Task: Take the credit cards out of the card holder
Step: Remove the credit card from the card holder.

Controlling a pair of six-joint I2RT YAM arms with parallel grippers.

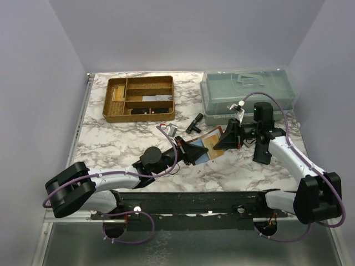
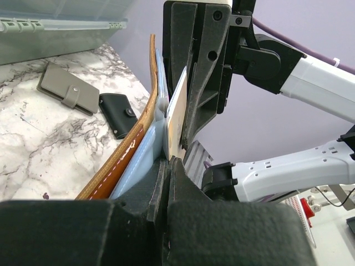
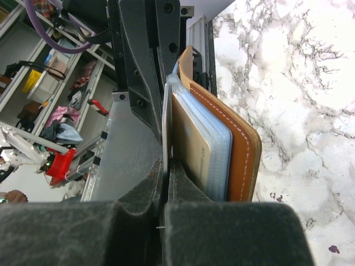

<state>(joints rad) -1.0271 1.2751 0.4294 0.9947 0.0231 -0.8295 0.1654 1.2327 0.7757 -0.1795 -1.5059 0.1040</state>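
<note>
The reddish-brown card holder [image 1: 212, 145] is held up off the marble table, open, between both grippers. My left gripper [image 1: 191, 151] is shut on the lower edge of one of its pale blue inner pocket leaves [image 2: 136, 158]. The leather cover [image 2: 145, 113] bows away to the left. My right gripper [image 1: 228, 136] comes from the opposite side and is shut on a thin pale credit card [image 2: 176, 116], seen edge-on [image 3: 166, 124] in the right wrist view. Another tan card [image 3: 191, 147] sits inside the clear pockets against the leather cover [image 3: 236, 147].
A gold-brown divided tray [image 1: 140, 98] stands at the back left, and a clear lidded box [image 1: 247, 91] at the back right. A grey snap wallet [image 2: 66, 88] and a small black pouch [image 2: 117, 113] lie on the marble to the right of the card holder.
</note>
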